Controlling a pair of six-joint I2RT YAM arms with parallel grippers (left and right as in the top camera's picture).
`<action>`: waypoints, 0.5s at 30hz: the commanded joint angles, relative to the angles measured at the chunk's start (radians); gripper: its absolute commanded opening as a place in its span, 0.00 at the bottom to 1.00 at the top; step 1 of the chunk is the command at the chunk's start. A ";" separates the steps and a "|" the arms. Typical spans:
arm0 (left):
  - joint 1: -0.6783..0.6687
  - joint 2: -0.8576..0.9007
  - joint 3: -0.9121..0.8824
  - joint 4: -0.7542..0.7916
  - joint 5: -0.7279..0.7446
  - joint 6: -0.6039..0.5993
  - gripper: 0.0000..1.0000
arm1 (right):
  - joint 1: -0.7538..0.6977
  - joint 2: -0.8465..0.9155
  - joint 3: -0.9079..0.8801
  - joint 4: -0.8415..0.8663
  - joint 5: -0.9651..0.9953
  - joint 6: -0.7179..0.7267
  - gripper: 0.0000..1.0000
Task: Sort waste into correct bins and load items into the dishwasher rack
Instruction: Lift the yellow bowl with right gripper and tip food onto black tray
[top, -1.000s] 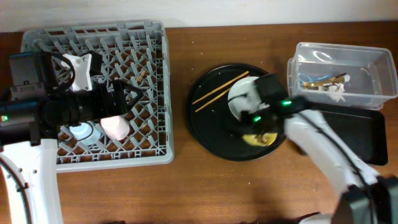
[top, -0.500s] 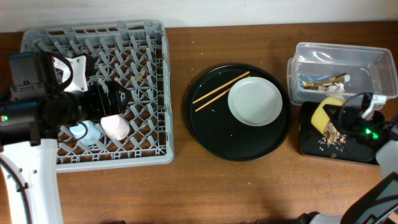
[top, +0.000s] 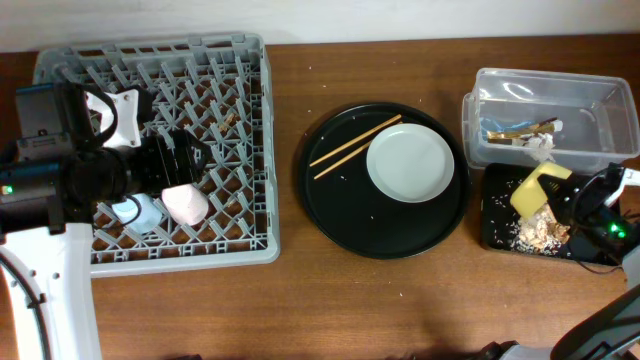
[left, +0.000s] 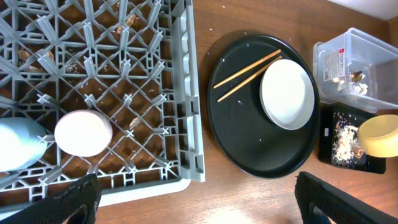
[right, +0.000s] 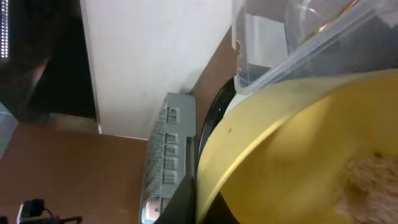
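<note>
My right gripper (top: 565, 200) is shut on the rim of the yellow bowl (top: 533, 190) and holds it tipped over the shallow black tray (top: 495, 215); brownish food scraps (top: 532, 233) lie in the tray. In the right wrist view the bowl (right: 311, 162) fills the lower right. The clear tub (top: 550, 120) holds the brown-gold wrapper (top: 520, 128) and a white tissue bit (top: 541, 145). The white-grey plate (top: 410, 163) and chopsticks (top: 352, 146) lie on the round black tray (top: 340, 215). The pink cup (top: 186, 204) and light-blue cup (top: 138, 211) sit in the grey rack (top: 250, 120). My left gripper (left: 199, 202) is open above the rack's middle.
The round black tray sits mid-table between the rack and the bins. Bare wooden table (top: 380, 300) runs along the front. The left arm's body covers part of the rack's left side.
My right gripper carried the yellow bowl from the round tray over to the black tray and tipped it; a pile of scraps now lies there. The left arm barely moved.
</note>
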 joint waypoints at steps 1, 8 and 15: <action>0.000 -0.007 0.003 0.003 -0.006 0.016 0.99 | 0.005 -0.010 0.000 -0.002 -0.109 -0.071 0.04; 0.000 -0.007 0.003 0.003 -0.006 0.016 0.99 | 0.034 -0.011 -0.001 -0.040 -0.035 -0.029 0.04; 0.000 -0.007 0.003 0.003 -0.006 0.016 0.99 | 0.097 -0.015 0.002 -0.051 -0.129 -0.098 0.04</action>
